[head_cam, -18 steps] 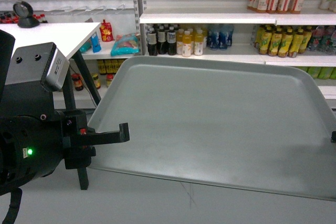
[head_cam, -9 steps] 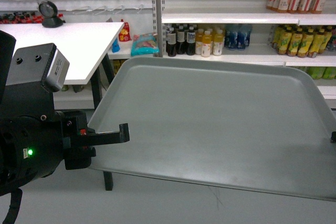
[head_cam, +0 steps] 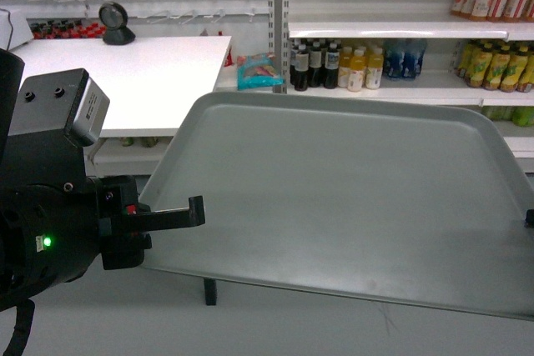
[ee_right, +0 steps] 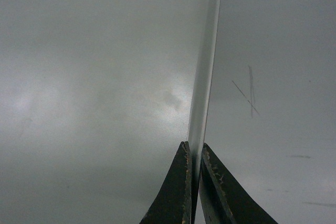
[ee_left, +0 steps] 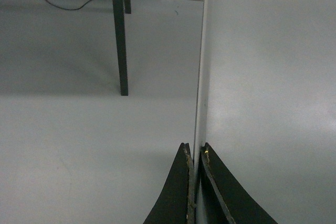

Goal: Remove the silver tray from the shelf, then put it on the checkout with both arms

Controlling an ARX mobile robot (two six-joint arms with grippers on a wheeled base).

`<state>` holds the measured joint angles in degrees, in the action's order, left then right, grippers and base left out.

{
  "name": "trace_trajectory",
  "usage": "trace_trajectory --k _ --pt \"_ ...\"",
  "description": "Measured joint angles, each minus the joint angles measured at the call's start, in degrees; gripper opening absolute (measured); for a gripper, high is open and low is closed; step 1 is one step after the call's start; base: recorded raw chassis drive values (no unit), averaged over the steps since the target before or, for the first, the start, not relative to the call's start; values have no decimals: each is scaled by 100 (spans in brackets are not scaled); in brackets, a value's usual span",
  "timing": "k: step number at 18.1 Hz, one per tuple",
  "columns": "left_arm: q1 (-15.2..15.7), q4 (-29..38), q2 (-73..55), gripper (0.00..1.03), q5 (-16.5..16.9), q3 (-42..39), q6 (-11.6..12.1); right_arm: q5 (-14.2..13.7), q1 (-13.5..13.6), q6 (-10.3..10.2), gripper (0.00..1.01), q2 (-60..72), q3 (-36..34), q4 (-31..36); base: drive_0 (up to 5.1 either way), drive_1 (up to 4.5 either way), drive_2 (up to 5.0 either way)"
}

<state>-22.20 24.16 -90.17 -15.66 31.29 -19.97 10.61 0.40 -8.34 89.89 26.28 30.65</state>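
Left gripper (ee_left: 195,182): we had the fingers pinched tight on the left rim of the silver tray (head_cam: 350,198), the edge running up between them.
Right gripper (ee_right: 195,182): we gripped the opposite rim the same way, fingers closed onto the thin edge; in the head view only a sliver of it showed at the right border.
Tray: it hung in the air between our two arms, roughly level, nothing on it, touching neither shelf nor counter.
Done: by our reading the first half was finished, since the tray was clear of the shelf (head_cam: 400,29).
Left to do: we judged the carry over and the set-down on the checkout (head_cam: 125,81) remained; that counter stood ahead and to the left, well apart from the tray.
Around: the scanner (head_cam: 117,24) sat at the counter's back edge, bottles (head_cam: 334,68) lined the shelf behind.
In the way: the black table leg (ee_left: 121,40) below; the near counter edge needed clearing.
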Motion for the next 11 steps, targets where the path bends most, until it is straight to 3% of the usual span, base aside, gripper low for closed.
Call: trace_trajectory --k 11 --pt "2 4 0 3 -2 -2 -2 0 2 0 3 0 0 24 -501 245 245"
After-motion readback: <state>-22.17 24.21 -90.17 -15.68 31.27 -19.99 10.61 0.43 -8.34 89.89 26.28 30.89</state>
